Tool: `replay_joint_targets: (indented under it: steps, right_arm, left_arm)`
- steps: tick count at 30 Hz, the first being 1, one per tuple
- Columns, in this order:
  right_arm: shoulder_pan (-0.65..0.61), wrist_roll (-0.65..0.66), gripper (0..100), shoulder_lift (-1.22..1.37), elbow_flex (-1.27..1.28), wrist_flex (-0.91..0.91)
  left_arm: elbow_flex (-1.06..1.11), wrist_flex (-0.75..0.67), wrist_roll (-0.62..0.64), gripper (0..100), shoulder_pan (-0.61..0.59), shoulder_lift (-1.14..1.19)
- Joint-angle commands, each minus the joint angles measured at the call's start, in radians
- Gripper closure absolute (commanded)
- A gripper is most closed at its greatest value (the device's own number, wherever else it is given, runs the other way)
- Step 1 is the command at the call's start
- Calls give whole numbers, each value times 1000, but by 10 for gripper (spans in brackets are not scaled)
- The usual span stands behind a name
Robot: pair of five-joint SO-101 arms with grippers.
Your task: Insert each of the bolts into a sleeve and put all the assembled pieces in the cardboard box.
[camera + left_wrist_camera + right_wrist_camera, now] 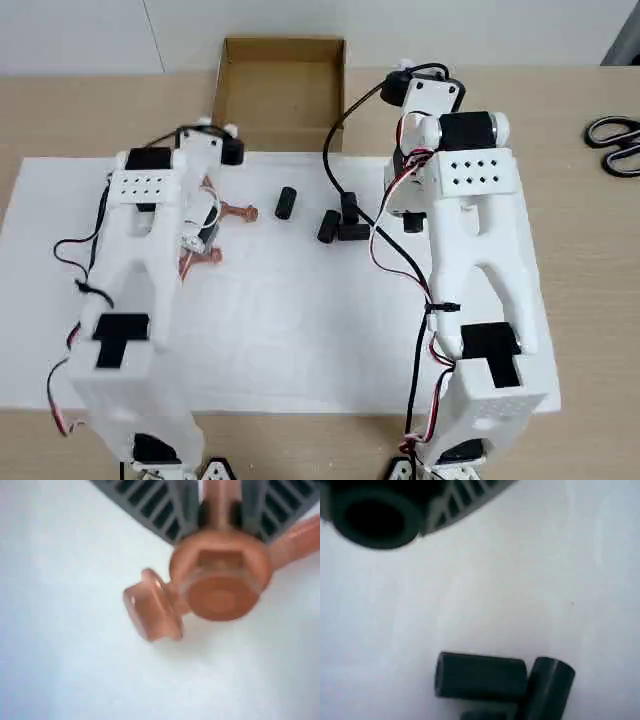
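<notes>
A: Up close: copper bolt (220, 582), head toward lens, shank clamped between grey ribbed fingers (145, 502) of left gripper (218, 505).
B: Beside it?
A: Second bolt (152, 605), lying on white sheet (60, 630), just beside the held head.
B: Right gripper (380, 495)?
A: Closed around black sleeve (375, 517), bore facing lens. Two more sleeves (480, 675) lying on the sheet nearby, touching each other.
B: Cardboard box (283, 85)?
A: Open-topped, at the sheet's far edge on the wooden table (540, 100), well apart from both grippers.
</notes>
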Motion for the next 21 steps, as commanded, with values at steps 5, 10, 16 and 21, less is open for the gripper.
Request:
replay_joint_targets:
  steps: [5,10,16,21]
  right_arm:
    - [4,14,995,-61,-3,15]
    - [2,14,995,-61,-3,15]
    - [-44,14,995,-71,-9,13]
    - [-97,14,995,-153,-9,15]
  left_arm:
    - [-16,86,-6,993,14,-288]
    - [-16,132,-3,993,18,-451]
    - [-41,129,91,993,14,-743]
    - [-36,110,250,993,20,-950]
